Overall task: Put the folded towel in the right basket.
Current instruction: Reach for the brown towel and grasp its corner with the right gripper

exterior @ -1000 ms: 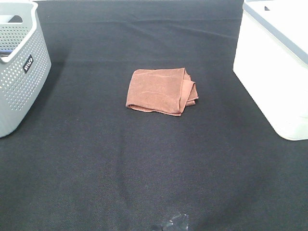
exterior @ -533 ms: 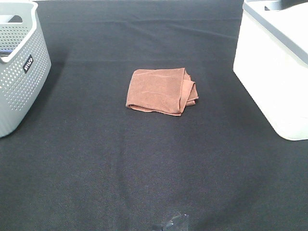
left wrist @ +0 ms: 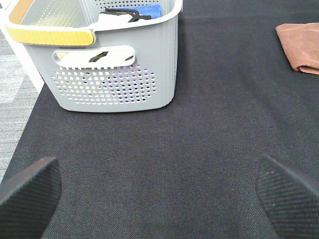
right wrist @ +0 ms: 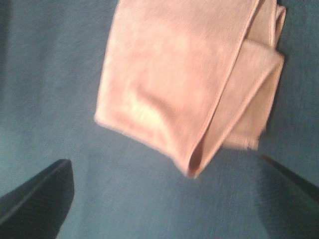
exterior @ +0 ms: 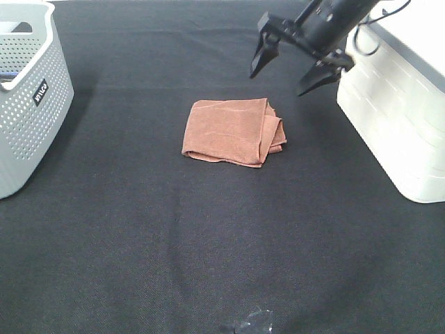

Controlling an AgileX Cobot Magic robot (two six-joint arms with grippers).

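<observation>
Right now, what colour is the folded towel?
The folded towel is plain reddish-brown, no pattern. It shows best in the exterior high view.

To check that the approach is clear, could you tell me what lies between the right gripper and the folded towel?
Nothing: the exterior high view shows only bare black cloth between the open right gripper and the folded towel.

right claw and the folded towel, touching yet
Apart. The exterior high view shows the open right claw hanging beyond the folded towel, with black tablecloth showing between the claw and the towel's edge.
</observation>
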